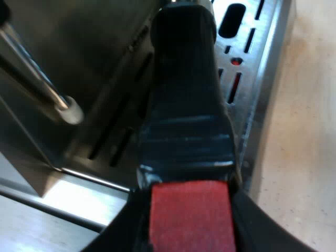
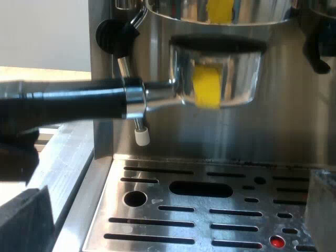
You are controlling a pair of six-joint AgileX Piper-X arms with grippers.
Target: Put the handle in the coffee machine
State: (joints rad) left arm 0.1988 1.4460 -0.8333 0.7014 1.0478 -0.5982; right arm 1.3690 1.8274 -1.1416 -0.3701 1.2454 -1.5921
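A: Pale speckled counter point(image 1: 304, 131), steel drip tray point(image 2: 210, 210). Holder position?
B: Holder point(image 2: 218, 73) is just below the espresso machine point(image 2: 294, 121) brew head. Left jaws pinch its handle point(image 1: 184, 105) at the red end; right jaws are spread.

The handle point(image 1: 184, 105) is glossy black with a bright red end point(image 1: 191, 215). The metal holder point(image 2: 236, 79) shines silver, carrying a yellow reflection. The drip tray point(image 2: 107, 218) is brushed silver, patterned with rows of dark slots; a red dot point(image 2: 276, 241) sits at four o'clock from its round hole point(image 2: 135, 199). The counter point(image 1: 304, 131) is beige, finely speckled.
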